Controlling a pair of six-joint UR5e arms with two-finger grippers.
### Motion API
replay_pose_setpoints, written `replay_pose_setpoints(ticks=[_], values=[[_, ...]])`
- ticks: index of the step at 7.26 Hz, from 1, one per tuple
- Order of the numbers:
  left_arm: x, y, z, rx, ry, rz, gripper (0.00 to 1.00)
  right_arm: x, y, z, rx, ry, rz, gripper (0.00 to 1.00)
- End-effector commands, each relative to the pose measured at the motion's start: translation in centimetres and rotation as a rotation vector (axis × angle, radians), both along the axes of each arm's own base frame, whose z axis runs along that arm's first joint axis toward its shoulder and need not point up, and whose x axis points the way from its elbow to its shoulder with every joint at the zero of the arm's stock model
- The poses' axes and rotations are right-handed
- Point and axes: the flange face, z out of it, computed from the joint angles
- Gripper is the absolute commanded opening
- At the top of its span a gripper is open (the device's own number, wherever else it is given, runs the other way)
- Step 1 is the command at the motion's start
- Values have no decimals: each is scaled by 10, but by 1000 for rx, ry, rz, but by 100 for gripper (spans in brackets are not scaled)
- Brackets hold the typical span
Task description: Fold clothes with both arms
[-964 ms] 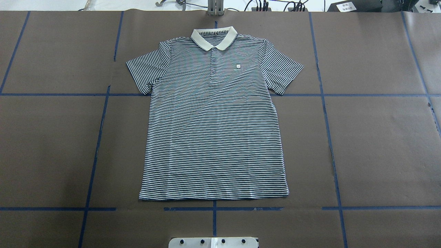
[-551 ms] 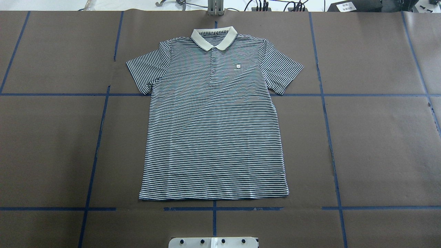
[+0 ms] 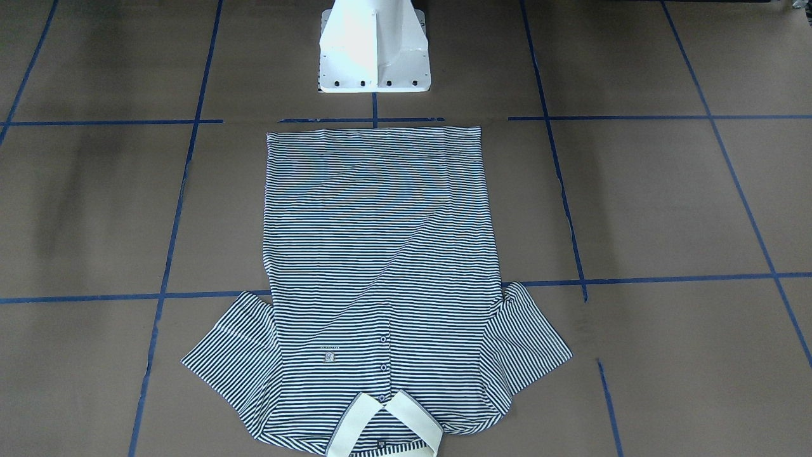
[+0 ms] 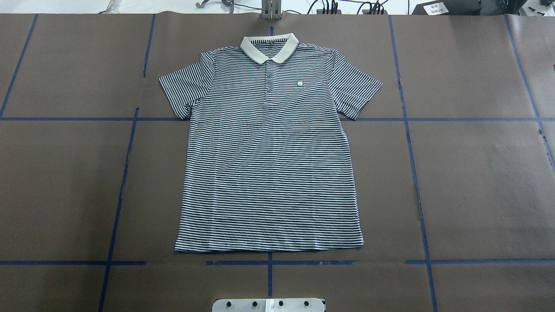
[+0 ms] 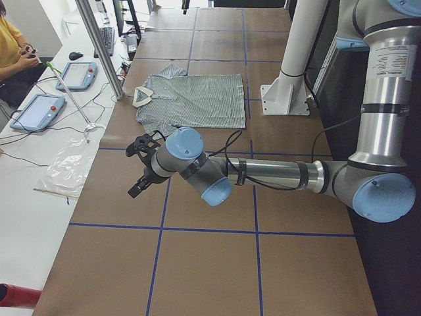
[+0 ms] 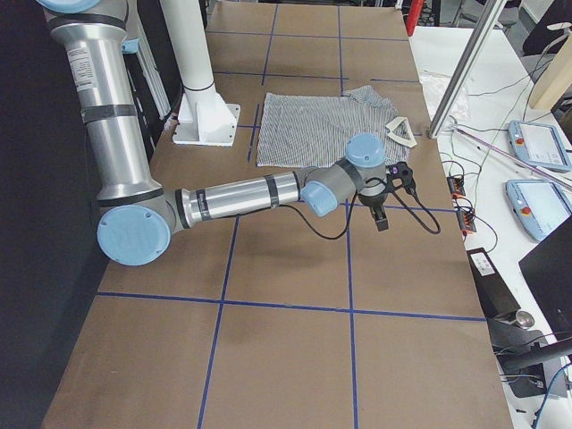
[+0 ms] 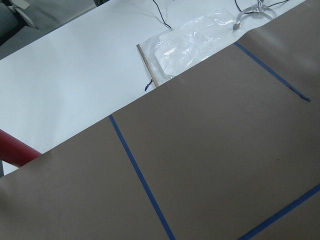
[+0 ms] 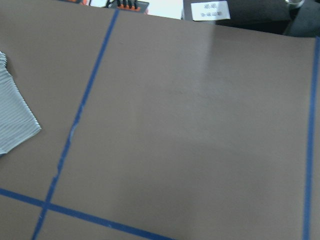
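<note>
Across the bench: shows the polo shirt spread flat, front up, hem near the white pedestal base, cream collar at the far edge, left sleeve and right sleeve fanned outward. Shows no arm or gripper.

Overhead: gives the same lie, centred among the blue tape lines, buttoned placket closed, only faint ripples across the chest. Again catches neither gripper.

Left end: finds the left gripper hanging over bare bench, well apart from the shirt, off to its left. Cannot tell from here whether spread or pressed together.

Right end: finds the right gripper likewise above bare bench, off to the right of the shirt, carrying nothing visible. Cannot tell its opening either.

Left wrist: takes in brown bench, tape and a clear plastic bag past the edge. No cloth.

Right wrist: catches a sliver of the right sleeve at the frame's left edge.

Handling, as a judgement: looks thin, light and limp. Likely to sag between two holds, stretch under a hard pull and slide on the paper surface. Best pinched at the edges, say a sleeve or shoulder with one gripper and the hem corner on the same side with the other, taking both layers. Better to avoid the stiffer collar and the buttons.
</note>
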Motion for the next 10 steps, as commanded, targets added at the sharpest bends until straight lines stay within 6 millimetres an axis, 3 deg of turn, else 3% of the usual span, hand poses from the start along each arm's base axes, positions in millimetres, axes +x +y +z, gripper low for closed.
replay_pose_setpoints(ticks=[1, 2, 3, 4, 5, 6, 8, 10], values=[[0, -1, -2, 3, 1, 0, 100, -127, -16, -70, -41, -60, 154, 100], [2, 0, -3, 6, 11, 14, 100, -184, -19, -90, -72, -66, 257, 91], [3, 0, -2, 4, 14, 17, 100, -217, -34, -94, -94, -56, 285, 78], [3, 0, -2, 4, 14, 17, 100, -234, -38, -74, -95, -51, 274, 66], [3, 0, -2, 4, 15, 19, 100, -247, -45, -36, -73, -62, 276, 61], [5, 0, -2, 6, 15, 22, 100, -254, -44, -24, -70, -61, 270, 59], [9, -1, -1, 2, 13, 30, 100, -280, -32, -13, -67, -30, 260, 55], [10, -1, -1, 16, 13, 30, 100, -291, -28, -14, -60, -21, 259, 55]])
